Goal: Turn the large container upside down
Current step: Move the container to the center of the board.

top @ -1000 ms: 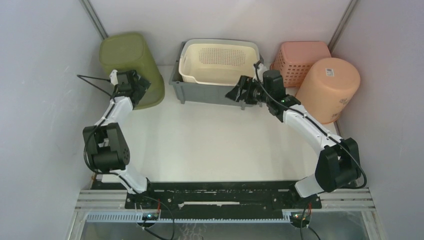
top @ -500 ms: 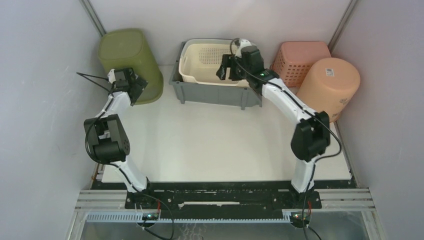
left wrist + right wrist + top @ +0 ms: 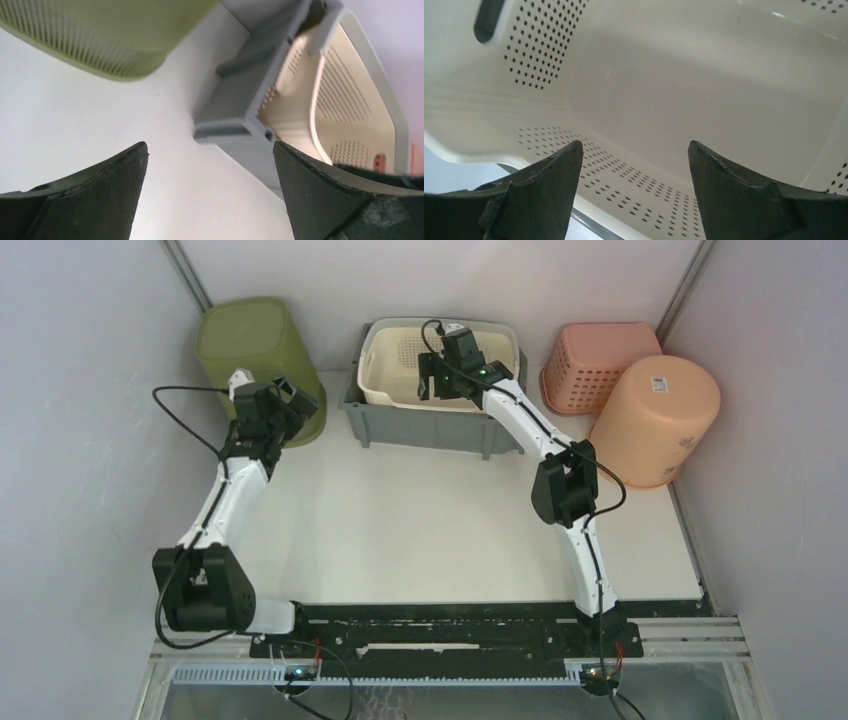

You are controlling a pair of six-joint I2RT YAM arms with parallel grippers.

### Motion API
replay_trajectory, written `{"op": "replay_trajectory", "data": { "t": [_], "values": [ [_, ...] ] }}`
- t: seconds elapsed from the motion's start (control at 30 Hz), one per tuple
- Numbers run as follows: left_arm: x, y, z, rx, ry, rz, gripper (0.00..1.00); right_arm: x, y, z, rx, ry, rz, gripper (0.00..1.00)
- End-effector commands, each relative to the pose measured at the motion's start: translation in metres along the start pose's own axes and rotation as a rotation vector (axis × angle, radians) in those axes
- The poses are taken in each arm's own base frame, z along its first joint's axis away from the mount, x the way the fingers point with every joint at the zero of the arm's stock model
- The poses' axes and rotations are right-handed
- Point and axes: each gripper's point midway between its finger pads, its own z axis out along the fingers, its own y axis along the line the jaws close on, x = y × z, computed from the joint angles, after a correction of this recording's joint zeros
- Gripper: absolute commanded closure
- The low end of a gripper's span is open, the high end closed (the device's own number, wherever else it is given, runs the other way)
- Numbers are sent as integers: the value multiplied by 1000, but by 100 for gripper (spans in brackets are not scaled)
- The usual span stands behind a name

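The large grey container (image 3: 420,426) stands upright at the back middle with a cream perforated basket (image 3: 400,380) nested in it. My right gripper (image 3: 432,376) is open and empty, reaching over the basket's inside. In the right wrist view the gripper (image 3: 635,143) faces the basket's perforated wall (image 3: 699,75), with the jaws wide apart. My left gripper (image 3: 300,403) is open and empty between the green bin and the container's left end. In the left wrist view the gripper (image 3: 210,146) points at the container's left corner (image 3: 240,107) and the basket (image 3: 345,95).
An olive green bin (image 3: 255,345) stands upside down at the back left and shows in the left wrist view (image 3: 100,35). A pink basket (image 3: 605,355) and an upside-down orange bin (image 3: 655,420) sit at the back right. Walls close in on both sides.
My right arm swung left and back from the container's front right corner to over the cream basket. My left gripper rose beside the green bin.
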Motion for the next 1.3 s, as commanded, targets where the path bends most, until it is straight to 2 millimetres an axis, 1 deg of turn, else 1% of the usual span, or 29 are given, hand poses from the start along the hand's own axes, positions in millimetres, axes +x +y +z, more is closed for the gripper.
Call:
{"op": "replay_trajectory", "data": {
  "t": [0.0, 0.13, 0.23, 0.33, 0.4, 0.5, 0.53, 0.57, 0.7, 0.73, 0.77, 0.83, 0.9, 0.97, 1.07, 1.13, 1.2, 1.27],
  "values": [
    [31, -5, -23, 66, 29, 19, 0, 14, 6, 1, -16, 46, -21, 15],
    [50, -8, -43, 101, 40, 37, 0, 35, 9, 7, -16, 107, -22, 15],
    [54, -6, -52, 109, 45, 45, 0, 48, 15, 4, -15, 131, -26, 15],
    [52, -8, -63, 121, 37, 56, 0, 59, 21, -4, -20, 147, -17, 15],
    [50, -9, -70, 129, 31, 64, 0, 73, 21, -8, -12, 160, -17, 16],
    [48, -11, -76, 139, 28, 73, 0, 84, 23, -19, -20, 167, -8, 16],
    [47, -13, -78, 143, 28, 75, 0, 85, 25, -25, -20, 164, -7, 16],
    [46, -14, -79, 151, 28, 77, 0, 91, 26, -29, -19, 171, -9, 16],
    [45, -29, -83, 194, 43, 99, 0, 110, 37, -43, -33, 178, -15, 16],
    [45, -35, -84, 208, 55, 108, 0, 114, 40, -48, -33, 185, -20, 16],
    [43, -45, -86, 232, 68, 134, 0, 117, 43, -54, -31, 190, -26, 16],
    [50, -59, -87, 249, 111, 185, 0, 125, 47, -65, -21, 197, -32, 17],
    [58, -66, -85, 231, 153, 228, 0, 128, 52, -77, -13, 193, -41, 17],
    [60, -73, -83, 222, 158, 251, 0, 118, 52, -92, 7, 170, -52, 17],
    [56, -79, -78, 197, 146, 267, 0, 83, 51, -124, 17, 87, -61, 16],
    [50, -86, -74, 195, 137, 277, 0, 58, 49, -147, 9, 25, -58, 16],
    [45, -92, -66, 171, 136, 304, 0, 34, 41, -167, 11, -35, -50, 16],
    [45, -96, -55, 140, 167, 338, 0, 13, 25, -182, 25, -83, -32, 16]
  ]
}}
